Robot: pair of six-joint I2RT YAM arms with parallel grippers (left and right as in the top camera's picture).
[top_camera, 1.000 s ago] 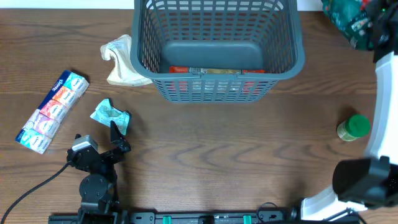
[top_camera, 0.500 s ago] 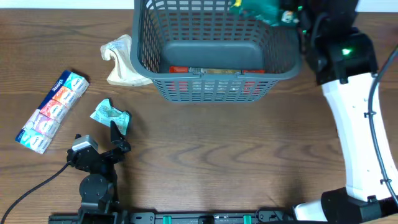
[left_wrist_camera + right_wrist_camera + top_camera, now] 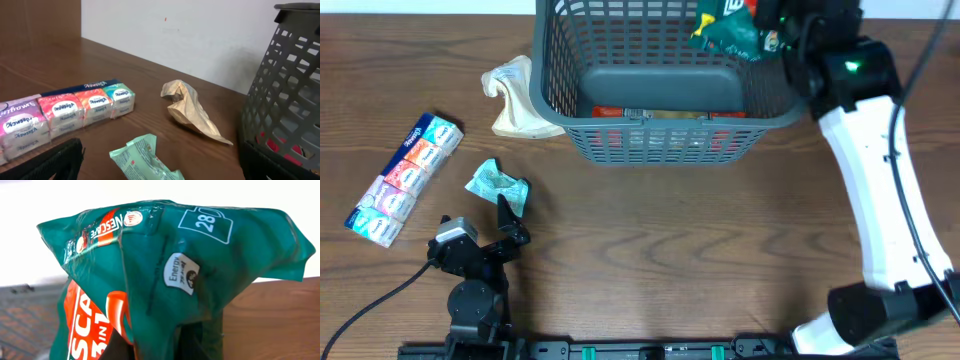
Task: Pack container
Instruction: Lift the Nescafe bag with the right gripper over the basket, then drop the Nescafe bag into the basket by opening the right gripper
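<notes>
Right tool [image 3: 761, 22] clamped on green coffee pouch [image 3: 722, 30], over far-right corner of container [image 3: 670, 138]. Container at far centre of worktop [image 3: 670, 250]; open floor lies left, below. Left tool [image 3: 510, 222] wide, well apart.

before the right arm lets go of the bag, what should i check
1. Right jaws gripping the green coffee bag: ok, it hangs off the table.
2. Bag above the container opening: ok, over its far right corner.
3. Bag bottom higher than the rim: cannot tell.
4. Free floor inside: ok, only red packs along the near wall.
5. Left jaws away from the container: ok, beside the small green packet.
</notes>
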